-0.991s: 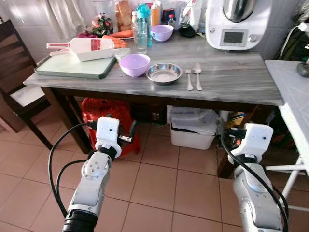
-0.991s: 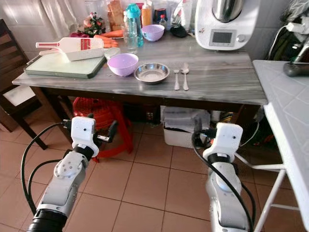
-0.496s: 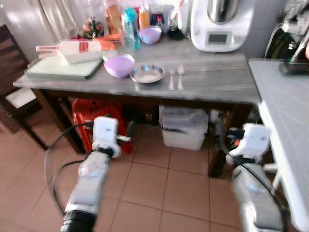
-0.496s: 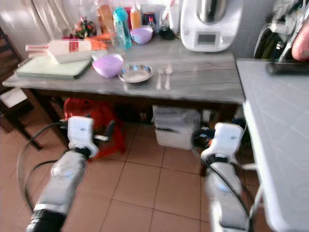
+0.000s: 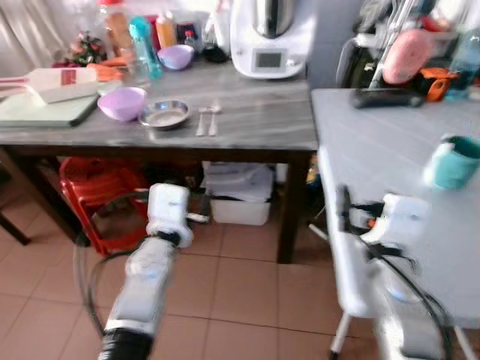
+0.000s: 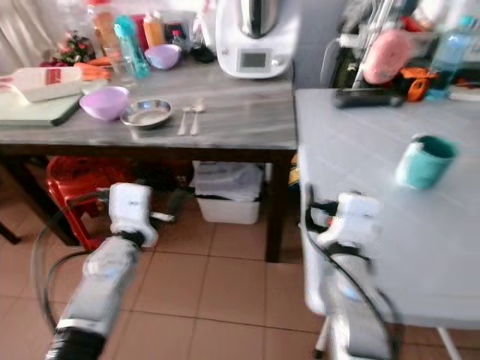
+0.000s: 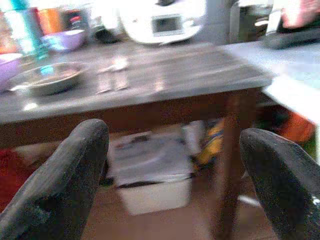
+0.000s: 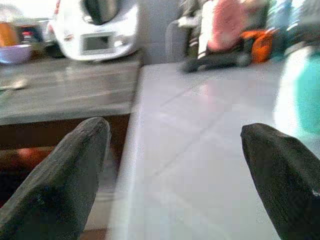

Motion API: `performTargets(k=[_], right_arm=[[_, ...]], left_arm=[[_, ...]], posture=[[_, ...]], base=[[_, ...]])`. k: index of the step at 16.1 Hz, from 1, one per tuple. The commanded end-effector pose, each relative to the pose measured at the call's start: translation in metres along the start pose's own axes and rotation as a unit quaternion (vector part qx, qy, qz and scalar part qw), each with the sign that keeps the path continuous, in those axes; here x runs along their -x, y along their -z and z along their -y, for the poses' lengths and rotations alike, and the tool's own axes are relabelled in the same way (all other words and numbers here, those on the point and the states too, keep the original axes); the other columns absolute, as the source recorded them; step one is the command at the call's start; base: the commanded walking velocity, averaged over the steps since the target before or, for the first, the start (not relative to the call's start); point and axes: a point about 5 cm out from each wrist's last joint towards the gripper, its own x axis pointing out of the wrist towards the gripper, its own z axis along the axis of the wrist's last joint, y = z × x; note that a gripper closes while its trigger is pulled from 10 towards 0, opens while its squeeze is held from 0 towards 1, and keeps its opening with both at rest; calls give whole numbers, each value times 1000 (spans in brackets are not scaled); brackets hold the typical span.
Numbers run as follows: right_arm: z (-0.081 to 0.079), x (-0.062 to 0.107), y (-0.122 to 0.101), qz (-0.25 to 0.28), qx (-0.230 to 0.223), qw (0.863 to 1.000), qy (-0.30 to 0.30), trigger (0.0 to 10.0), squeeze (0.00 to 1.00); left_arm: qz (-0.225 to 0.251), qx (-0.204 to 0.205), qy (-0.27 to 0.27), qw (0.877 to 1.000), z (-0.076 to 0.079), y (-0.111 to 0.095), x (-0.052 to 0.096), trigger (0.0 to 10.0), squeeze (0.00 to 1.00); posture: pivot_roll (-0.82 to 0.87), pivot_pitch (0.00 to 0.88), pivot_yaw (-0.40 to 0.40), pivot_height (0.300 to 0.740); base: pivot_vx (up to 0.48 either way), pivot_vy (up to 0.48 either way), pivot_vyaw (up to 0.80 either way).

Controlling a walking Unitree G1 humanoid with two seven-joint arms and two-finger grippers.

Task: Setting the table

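I'm holding both grippers wide open and empty: left gripper [image 7: 172, 165] facing the grey table [image 5: 255, 127], right gripper [image 8: 175, 165] reaching over the white table [image 6: 360, 150] near the teal cup [image 6: 424, 160].

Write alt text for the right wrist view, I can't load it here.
The right gripper, its two black fingers spread wide, hangs at the edge of a pale tiled table with a blurred teal cup on it. Behind stands a grey table with a white kitchen machine.

Motion blur smears the teal cup [image 5: 455, 160]; beside it, the clutter [image 5: 409, 56] at the white table's [image 5: 375, 157] far edge stays unidentifiable.
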Motion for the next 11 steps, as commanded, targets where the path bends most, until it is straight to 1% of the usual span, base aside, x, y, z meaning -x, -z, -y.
performTargets(k=[1,11], right_arm=[[-10,-1,-5,9,-11,1000,-14,10000,0],[-8,-2,-5,10,-11,1000,-9,10000,0]], left_arm=[[7,-7,-9,1000,-10,-5,0,10000,0],[8,-8,-3,1000,-8,-6,-2,10000,0]], posture=[[-47,12,68,740],[-45,12,68,740]], base=[[0,-334,0],[0,-336,0]])
